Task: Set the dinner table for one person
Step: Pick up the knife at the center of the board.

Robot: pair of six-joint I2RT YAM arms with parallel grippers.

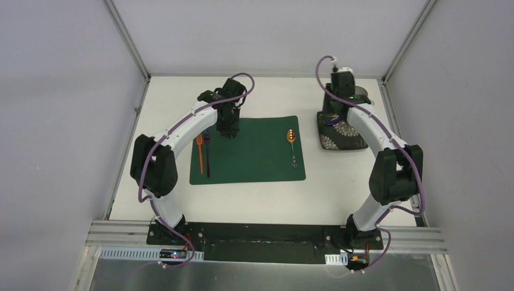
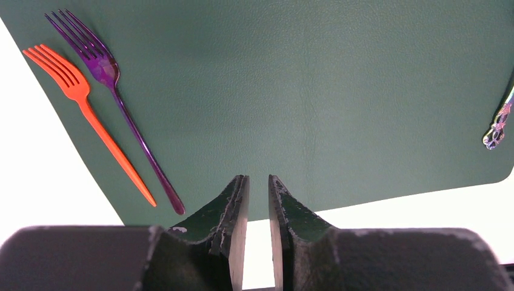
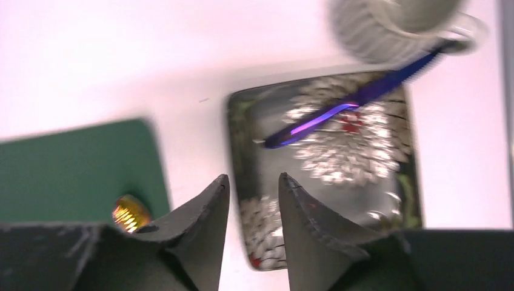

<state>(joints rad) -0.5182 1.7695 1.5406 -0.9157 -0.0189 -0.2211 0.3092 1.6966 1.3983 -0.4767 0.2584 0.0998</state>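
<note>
Left gripper (image 2: 259, 179) hovers over the mat (image 2: 303, 91), jaws at a narrow slit with nothing between them. Ahead to its left, the orange fork (image 2: 66, 76) and purple fork (image 2: 100, 60) lie side by side. Right gripper (image 3: 254, 179) hangs above the plate (image 3: 363, 182), jaws parted and empty. A blurred blue utensil (image 3: 327, 116) lies across the plate just ahead. The white table (image 1: 254, 200) spreads beneath both.

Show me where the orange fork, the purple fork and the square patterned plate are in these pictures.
orange fork (image 2: 114, 145), left wrist view, middle of its handle.
purple fork (image 2: 139, 136), left wrist view, middle of its handle.
square patterned plate (image 3: 363, 176), right wrist view, bare flower pattern below the blue utensil (image 3: 339, 112).
</note>
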